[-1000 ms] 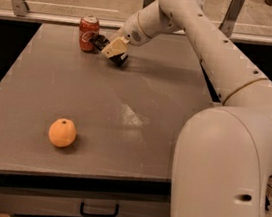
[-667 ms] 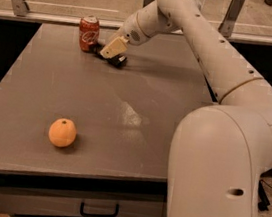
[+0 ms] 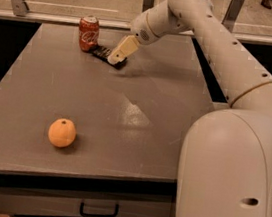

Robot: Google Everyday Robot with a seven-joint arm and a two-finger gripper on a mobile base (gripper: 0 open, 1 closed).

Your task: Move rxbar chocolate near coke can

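Observation:
The coke can (image 3: 88, 33), red with white script and a silver top, stands upright at the far left of the grey table (image 3: 139, 121). The rxbar chocolate (image 3: 102, 53), a flat dark bar, lies on the table just right of the can's base, close to it. My gripper (image 3: 118, 57) reaches down from the white arm (image 3: 199, 18) and sits over the bar's right end, hiding only part of that end. The bar's left end shows between the gripper and the can.
A round orange fruit (image 3: 62, 133) lies on the near left part of the table. The arm's large white base (image 3: 232, 179) fills the right foreground. A drawer with a dark handle (image 3: 98, 210) sits under the front edge. A railing (image 3: 53, 15) runs behind the table.
The gripper has shifted slightly over the table beside the can. The dark bar now shows lying flat to the gripper's left, closer to the can. The can and the orange have not moved.

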